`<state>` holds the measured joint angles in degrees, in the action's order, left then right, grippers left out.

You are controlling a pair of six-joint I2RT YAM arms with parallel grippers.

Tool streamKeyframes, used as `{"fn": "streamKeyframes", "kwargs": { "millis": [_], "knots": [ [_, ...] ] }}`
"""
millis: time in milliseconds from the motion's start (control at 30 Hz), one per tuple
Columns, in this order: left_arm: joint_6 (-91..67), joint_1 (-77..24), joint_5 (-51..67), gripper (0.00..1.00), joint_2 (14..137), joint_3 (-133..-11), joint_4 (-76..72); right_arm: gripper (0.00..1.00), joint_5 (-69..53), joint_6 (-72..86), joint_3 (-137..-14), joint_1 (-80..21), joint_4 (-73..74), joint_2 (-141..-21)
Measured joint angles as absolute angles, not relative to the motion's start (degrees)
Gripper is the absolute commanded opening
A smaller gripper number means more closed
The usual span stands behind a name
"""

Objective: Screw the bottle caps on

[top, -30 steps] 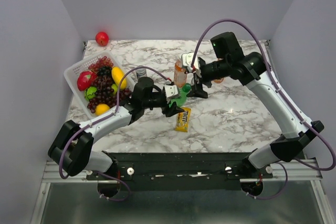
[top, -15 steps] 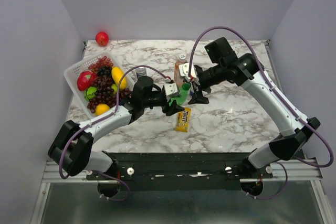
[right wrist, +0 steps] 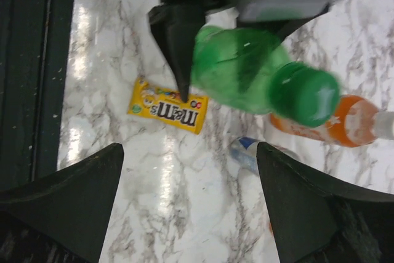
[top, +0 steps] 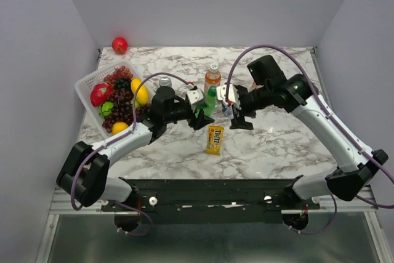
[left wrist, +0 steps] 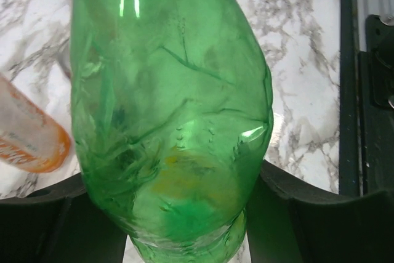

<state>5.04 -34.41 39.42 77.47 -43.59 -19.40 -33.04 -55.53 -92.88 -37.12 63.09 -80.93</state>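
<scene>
- the green bottle (left wrist: 172, 109) is thin, creased plastic and looks empty. i judge it light and soft: it will dent under a hard squeeze and may slip round in the pads when the cap is turned.
- the left gripper (top: 201, 114) is clamped on the bottle's lower body, a finger on each side. it holds the bottle tilted above the table (top: 277, 146) near the middle, neck pointing far and right.
- the green cap (right wrist: 306, 94) sits on the neck; whether it is tight cannot be told. it is small, stiff and smooth, so it is best taken squarely across its side while the body is held low and firm.
- the right gripper (right wrist: 189, 152) has its jaws spread wide and holds nothing. it hangs just right of the bottle.
- the orange bottle (top: 212, 79) stands upright just beyond, with a white cap (top: 214, 66) on top and orange drink inside. being fuller, it is likely heavier and stiffer.
- the basket (top: 91, 76) at the far left holds grapes and other fruit.
- a candy pack (top: 214, 139) lies flat on the near side of the green bottle.
</scene>
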Motion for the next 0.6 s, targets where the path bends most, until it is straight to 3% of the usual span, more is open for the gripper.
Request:
{"fn": "streamKeyframes", "kwargs": {
  "millis": [200,400,600],
  "knots": [
    [4.8,-33.19,37.71,0.0,77.49,-43.59,-20.4,0.89,-33.01,-49.78,-91.55,-36.62,66.78,-78.13],
    [11.25,-33.78,39.7,0.0,77.52,-44.38,-14.57,0.95,-36.32,-44.47,-105.3,-30.65,66.08,-83.88],
    [15.75,-35.4,41.47,0.0,77.67,-47.42,-9.5,0.96,-41.93,-47.81,-107.77,-31.59,64.45,-87.96]
  ]
}}
